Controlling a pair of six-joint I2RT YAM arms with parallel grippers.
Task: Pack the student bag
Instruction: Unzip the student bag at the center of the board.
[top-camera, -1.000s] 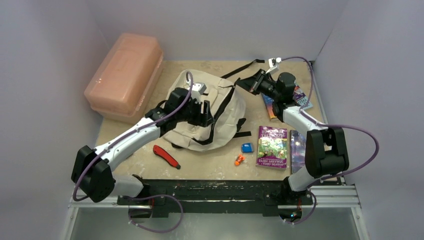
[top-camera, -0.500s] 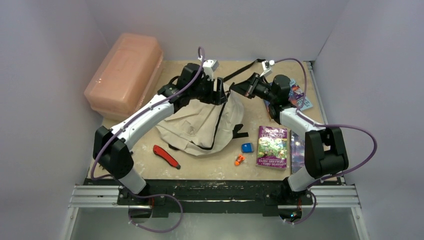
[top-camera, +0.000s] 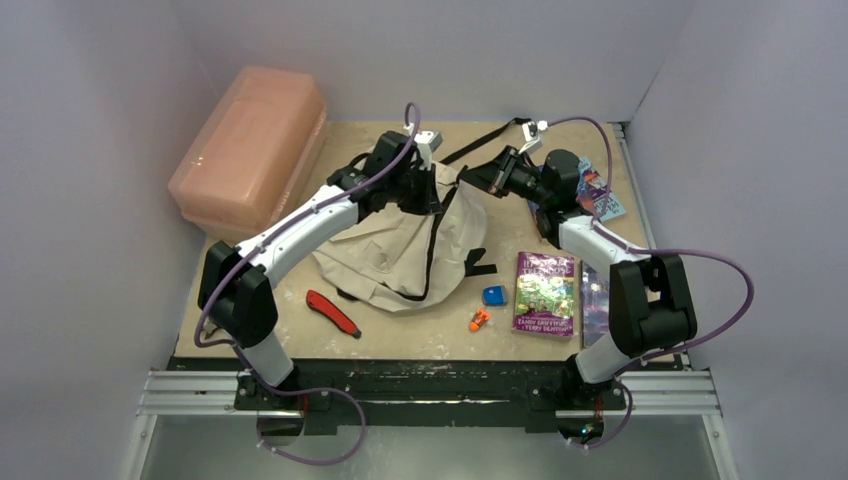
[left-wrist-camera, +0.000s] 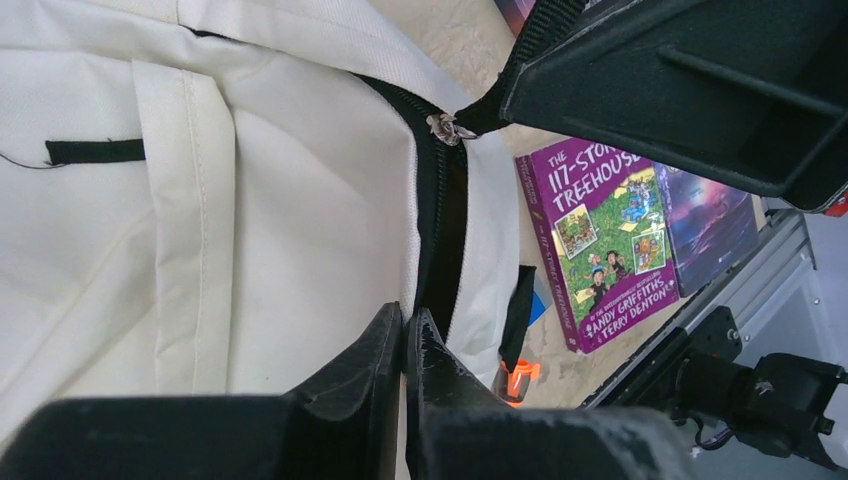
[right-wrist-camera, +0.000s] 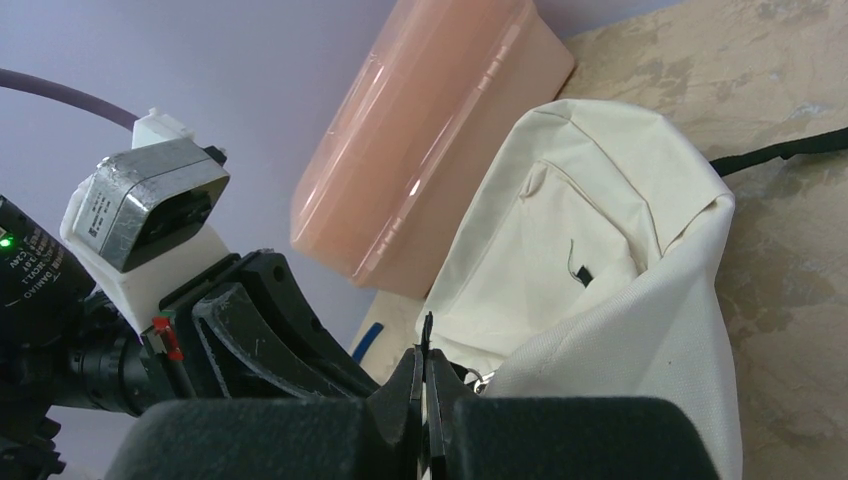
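Note:
The student bag is cream fabric with black trim, and it lies in the middle of the table with its top end raised toward the back. My left gripper is at that raised top. In the left wrist view it is shut, tips pinching the cream edge beside the black zipper. My right gripper faces it from the right. It is shut on the thin black pull tab that leads to the metal zipper slider. The bag's front pocket shows in the right wrist view.
A rigid pink box stands at the back left. A red cutter lies in front of the bag. To its right are a blue item, an orange item, a purple book and a dark book. Another book lies under the right arm.
My left arm moved a little toward the back over the bag, then its open jaws closed on the edge. The bag's top shifted slightly toward the front. The right gripper barely moved.

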